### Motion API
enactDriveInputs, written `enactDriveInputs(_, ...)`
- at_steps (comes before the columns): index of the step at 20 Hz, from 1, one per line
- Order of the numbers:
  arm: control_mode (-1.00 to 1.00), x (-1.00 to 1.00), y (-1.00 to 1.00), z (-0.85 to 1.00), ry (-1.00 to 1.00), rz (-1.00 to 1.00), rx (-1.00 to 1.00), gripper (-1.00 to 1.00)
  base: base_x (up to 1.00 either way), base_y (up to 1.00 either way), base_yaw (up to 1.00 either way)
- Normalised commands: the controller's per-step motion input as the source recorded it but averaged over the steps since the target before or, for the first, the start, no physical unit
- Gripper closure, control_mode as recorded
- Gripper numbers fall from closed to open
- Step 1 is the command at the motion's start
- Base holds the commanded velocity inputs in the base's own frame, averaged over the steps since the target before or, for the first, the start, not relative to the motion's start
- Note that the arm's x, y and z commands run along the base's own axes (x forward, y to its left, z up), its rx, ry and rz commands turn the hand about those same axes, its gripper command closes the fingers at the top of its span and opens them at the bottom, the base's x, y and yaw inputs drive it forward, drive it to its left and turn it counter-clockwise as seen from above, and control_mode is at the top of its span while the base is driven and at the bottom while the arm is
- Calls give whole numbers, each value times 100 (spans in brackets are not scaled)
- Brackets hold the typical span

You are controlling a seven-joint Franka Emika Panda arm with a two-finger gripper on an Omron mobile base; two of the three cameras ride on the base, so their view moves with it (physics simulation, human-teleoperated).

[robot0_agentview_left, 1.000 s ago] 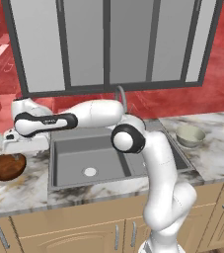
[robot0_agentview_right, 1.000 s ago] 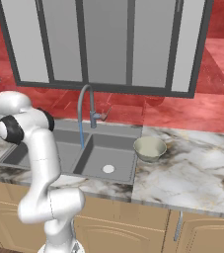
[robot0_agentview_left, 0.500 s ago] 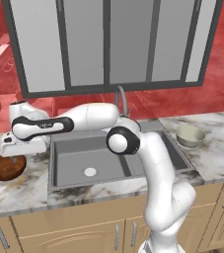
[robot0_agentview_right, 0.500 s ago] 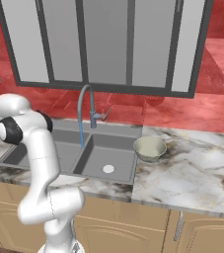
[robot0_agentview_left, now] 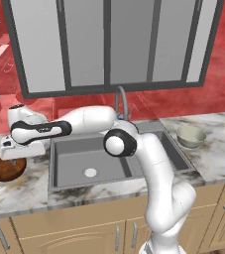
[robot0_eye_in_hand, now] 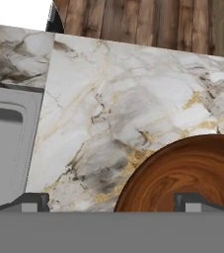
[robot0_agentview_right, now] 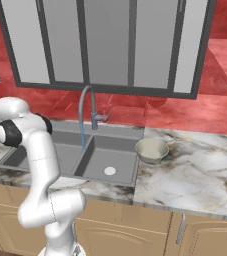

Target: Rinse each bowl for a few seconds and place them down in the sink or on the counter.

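The dark reddish-brown bowl [robot0_agentview_left: 5, 169] sits on the counter [robot0_agentview_left: 29, 186] left of the sink [robot0_agentview_left: 109, 163]. My gripper [robot0_agentview_left: 12, 158] hangs open just above the bowl's right rim. In the hand view the brown bowl [robot0_eye_in_hand: 187, 173] lies at the lower right, and my gripper [robot0_eye_in_hand: 113, 205] straddles its rim: one fingertip [robot0_eye_in_hand: 195, 201] is over the bowl's inside, the other over bare marble [robot0_eye_in_hand: 108, 99]. Nothing is held. The pale greenish-beige bowl [robot0_agentview_left: 191, 136] [robot0_agentview_right: 151, 150] stands upright on the counter right of the sink [robot0_agentview_right: 85, 157].
The curved grey faucet [robot0_agentview_right: 87, 107] rises behind the sink, and a thin blue stream [robot0_agentview_right: 82, 139] falls from its spout into the basin. A red backsplash and a window frame stand behind. The counter's front edge runs above wooden cabinets [robot0_agentview_left: 84, 233].
The hand has sunk a little toward the brown bowl and the elbow has shifted slightly left. Both bowls stay where they were, and the jaws stay wide.
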Motion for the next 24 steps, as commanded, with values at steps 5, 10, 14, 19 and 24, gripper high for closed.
enactDriveInputs(5,-100,8,0,-14,-3,0,0,-100,0,0,0)
enactDriveInputs(10,-100,9,5,-16,-5,0,0,-100,0,0,0)
enactDriveInputs(14,-100,12,8,-13,-6,-2,1,-100,0,0,0)
enactDriveInputs(19,-100,14,7,-11,-7,-4,2,-100,0,0,0)
enactDriveInputs(24,-100,14,8,-12,-7,-4,2,-100,0,0,0)
